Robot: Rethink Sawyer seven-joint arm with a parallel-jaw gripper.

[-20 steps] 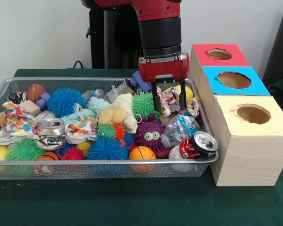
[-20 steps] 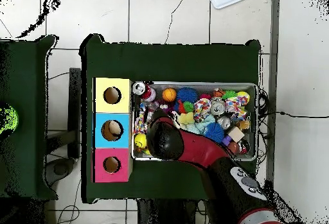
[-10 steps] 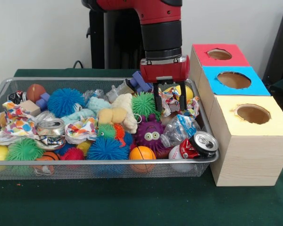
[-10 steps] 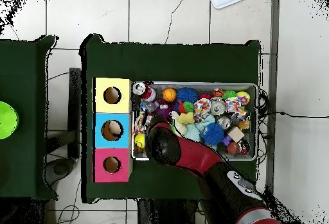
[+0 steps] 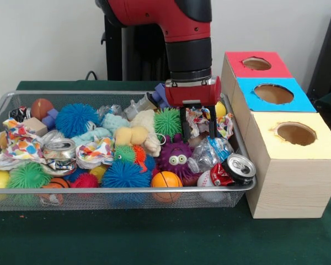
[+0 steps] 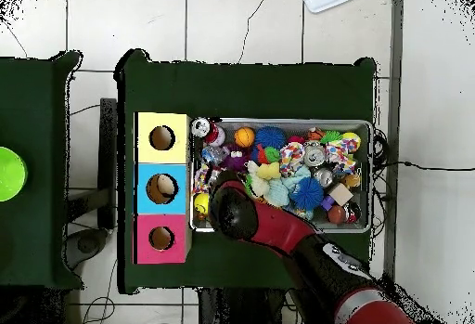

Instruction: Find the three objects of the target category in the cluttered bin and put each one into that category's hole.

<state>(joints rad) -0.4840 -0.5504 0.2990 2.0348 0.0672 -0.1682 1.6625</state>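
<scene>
Though no label reads clearly, your gripper (image 5: 198,128) hangs at the bin's (image 5: 121,190) far right, fingers (image 5: 183,120) spread around a crumpled printed wrapper (image 5: 198,118), left of the three-holed box (image 5: 289,165).

The front view looks down at a slant, close across the bin (image 5: 121,190). The overhead view looks straight down from high above. Both share the bin (image 6: 371,176) and boxes (image 5: 289,160).

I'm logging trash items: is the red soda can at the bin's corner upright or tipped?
Tipped. The red soda can leans, silver top facing mostly up, against the bin rim.
</scene>
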